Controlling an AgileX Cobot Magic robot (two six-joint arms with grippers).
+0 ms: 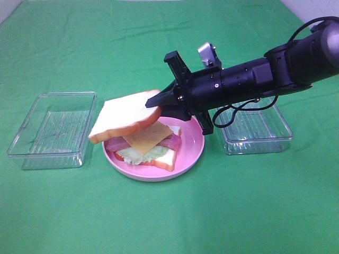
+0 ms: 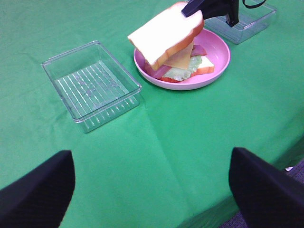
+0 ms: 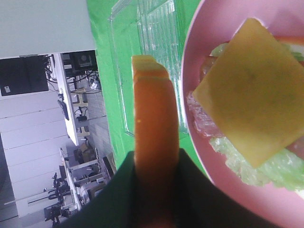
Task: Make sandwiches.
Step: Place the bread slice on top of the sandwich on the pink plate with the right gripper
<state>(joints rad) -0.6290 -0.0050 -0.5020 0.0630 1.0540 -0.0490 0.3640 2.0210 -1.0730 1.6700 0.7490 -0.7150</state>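
On the round pink plate (image 1: 186, 157) lies the lower part of the sandwich: a bread slice (image 1: 165, 159), pale green lettuce (image 1: 142, 154), pinkish bacon (image 1: 172, 142) and a yellow cheese square (image 1: 148, 136) on top. My right gripper (image 1: 155, 101) is shut on the crust edge of a second white bread slice (image 1: 124, 114). It holds the slice tilted above the left part of the stack. The right wrist view shows that slice (image 3: 154, 133) edge-on beside the cheese (image 3: 251, 90). My left gripper (image 2: 149, 159) stands open over bare cloth, well short of the plate (image 2: 216, 52).
A clear plastic tray (image 1: 53, 129) sits left of the plate, and another clear tray (image 1: 257, 132) lies under my right arm at the right. Green cloth covers the table. The table's edge shows at the lower right of the left wrist view.
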